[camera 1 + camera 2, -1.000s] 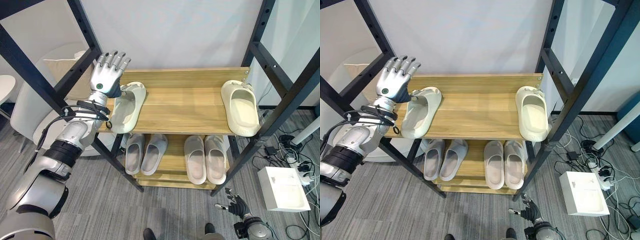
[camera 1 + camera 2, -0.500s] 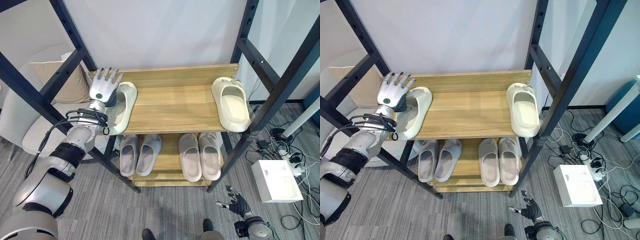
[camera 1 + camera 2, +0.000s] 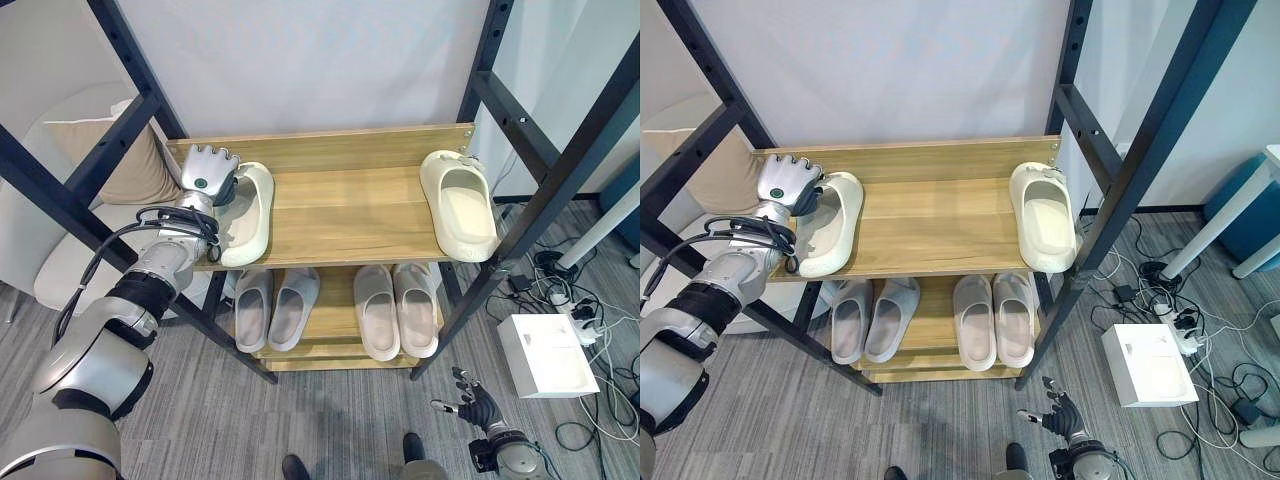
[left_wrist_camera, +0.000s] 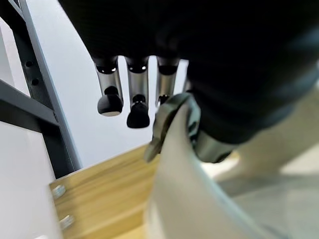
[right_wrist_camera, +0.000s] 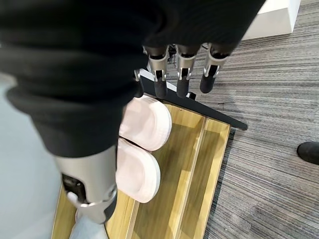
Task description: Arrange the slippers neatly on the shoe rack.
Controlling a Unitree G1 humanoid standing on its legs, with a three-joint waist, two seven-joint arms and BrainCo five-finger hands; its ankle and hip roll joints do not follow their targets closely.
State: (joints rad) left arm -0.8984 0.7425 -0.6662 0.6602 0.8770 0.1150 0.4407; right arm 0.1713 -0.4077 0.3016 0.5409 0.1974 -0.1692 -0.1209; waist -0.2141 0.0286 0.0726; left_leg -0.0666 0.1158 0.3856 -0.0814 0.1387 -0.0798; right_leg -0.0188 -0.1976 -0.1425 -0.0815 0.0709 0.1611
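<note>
Two cream slippers lie on the wooden top shelf point(image 3: 350, 200) of the black-framed rack. The left cream slipper point(image 3: 245, 215) sits at the shelf's left end, and my left hand point(image 3: 207, 172) is curled over its outer rim. In the left wrist view the slipper's rim point(image 4: 174, 149) passes between the thumb and the bent fingers point(image 4: 138, 107). The right cream slipper point(image 3: 458, 205) lies alone at the right end, heel towards me. My right hand point(image 3: 475, 408) hangs low near the floor with its fingers point(image 5: 182, 74) straight.
Two pairs of pale grey slippers point(image 3: 270, 305) point(image 3: 395, 310) rest on the lower shelf point(image 5: 199, 164). A white box point(image 3: 545, 352) and cables lie on the floor at the right. A chair with a beige cushion point(image 3: 120, 160) stands left of the rack.
The camera has shifted. My left hand's fingers, straight and raised a second ago, have lowered and curled onto the left slipper's rim. The right hand has stayed put.
</note>
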